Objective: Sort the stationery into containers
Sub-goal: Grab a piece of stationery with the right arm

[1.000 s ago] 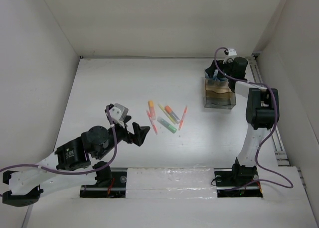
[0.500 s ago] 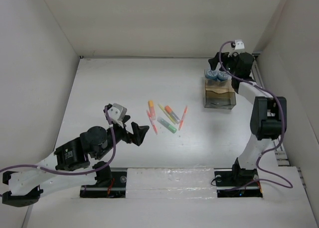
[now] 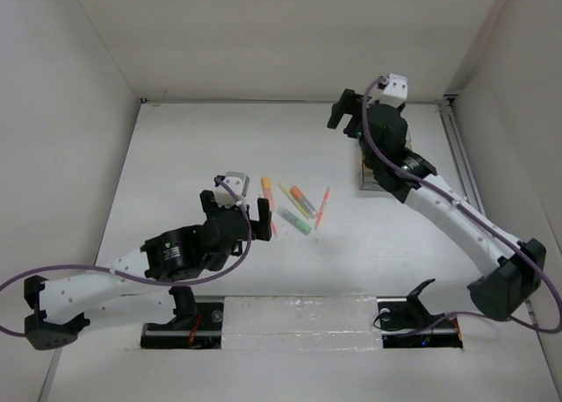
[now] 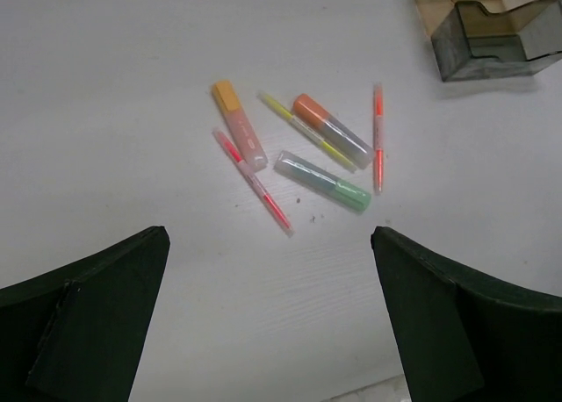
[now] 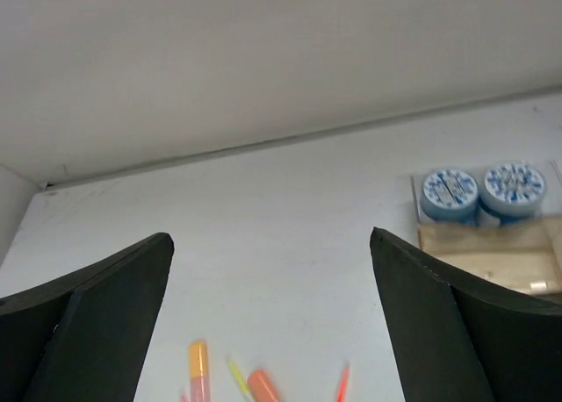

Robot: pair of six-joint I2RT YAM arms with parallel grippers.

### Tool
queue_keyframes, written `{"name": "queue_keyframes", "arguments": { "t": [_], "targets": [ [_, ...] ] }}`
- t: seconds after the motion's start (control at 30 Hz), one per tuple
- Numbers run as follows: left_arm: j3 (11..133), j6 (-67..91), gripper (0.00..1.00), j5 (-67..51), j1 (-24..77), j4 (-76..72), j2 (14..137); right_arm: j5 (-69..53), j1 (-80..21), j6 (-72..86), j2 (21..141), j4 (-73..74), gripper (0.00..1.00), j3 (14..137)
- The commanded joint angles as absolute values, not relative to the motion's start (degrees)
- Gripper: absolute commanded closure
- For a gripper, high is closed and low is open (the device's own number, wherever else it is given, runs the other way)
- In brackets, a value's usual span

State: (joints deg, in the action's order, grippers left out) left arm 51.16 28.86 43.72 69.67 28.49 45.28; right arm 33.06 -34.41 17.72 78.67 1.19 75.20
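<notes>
The left claw point(image 3: 239, 211) is released: its fingers are spread wide with nothing between them, and it hangs over the worktop point(image 3: 176, 156) on the near side of the loose pens. Six pens lie in a cluster at mid-worktop. An orange-capped highlighter point(image 4: 240, 125) has a pink pen point(image 4: 253, 181) just beside it. A yellow pen point(image 4: 303, 130) lies against an orange marker point(image 4: 331, 130), with a green marker point(image 4: 322, 180) near them and a red-orange pen point(image 4: 378, 137) at the right edge. The right claw point(image 3: 347, 119) is also released and empty, raised over the far worktop beside the organizer box point(image 4: 492, 38). Two blue-and-white tubs point(image 5: 449, 193) point(image 5: 514, 187) stand side by side in the box's far compartment.
</notes>
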Motion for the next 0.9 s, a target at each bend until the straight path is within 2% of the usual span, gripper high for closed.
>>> {"name": "queue_keyframes", "arguments": {
  "t": [0.0, 0.13, 0.2, 0.4, 0.47, 0.5, 0.57, 0.63, 0.77, 0.83, 0.87],
  "targets": [
    [54.1, 38.2, 0.01, 43.8, 69.3, 28.0, 45.1, 36.1, -34.4, 28.5, 75.8, 14.8, 0.00, 72.1],
    [50.9, 40.3, 0.01, 34.2, 69.3, 19.5, 44.2, 43.2, -40.2, 42.7, 75.8, 25.9, 0.00, 69.4],
    [50.0, 39.2, 0.01, 32.0, 69.3, 15.2, 44.7, 41.6, -41.7, 45.6, 76.5, 29.4, 0.00, 67.5],
    [63.3, 44.3, 0.01, 32.9, 68.6, 28.7, 62.7, 40.6, -43.7, 52.2, 83.4, 33.1, 0.01, 66.1],
    [65.4, 42.7, 0.01, 26.1, 63.1, 29.4, 65.9, 38.7, -42.1, 52.2, 86.6, 32.6, 0.01, 66.1],
    [64.9, 41.3, 0.01, 14.4, 52.6, 27.4, 67.5, 37.5, -41.4, 52.2, 87.6, 31.9, 0.03, 66.1],
    [63.5, 38.3, 0.01, 7.1, 43.6, 26.2, 67.5, 34.7, -40.2, 52.2, 89.3, 29.8, 0.04, 66.1],
    [62.9, 37.6, 0.01, 10.8, 40.1, 26.2, 67.0, 32.4, -40.2, 52.2, 90.1, 26.7, 0.06, 65.0],
    [61.1, 38.8, 0.01, 19.1, 39.6, 30.0, 62.8, 29.5, -40.2, 51.7, 93.9, 25.8, 0.06, 65.0],
    [60.6, 38.8, 0.01, 22.6, 39.6, 31.9, 61.4, 28.9, -40.2, 51.7, 96.4, 25.2, 0.09, 65.0],
    [60.6, 40.3, 0.01, 27.9, 39.6, 35.1, 60.8, 28.9, -40.7, 51.7, 97.2, 25.2, 0.11, 65.0]
  ]
}}
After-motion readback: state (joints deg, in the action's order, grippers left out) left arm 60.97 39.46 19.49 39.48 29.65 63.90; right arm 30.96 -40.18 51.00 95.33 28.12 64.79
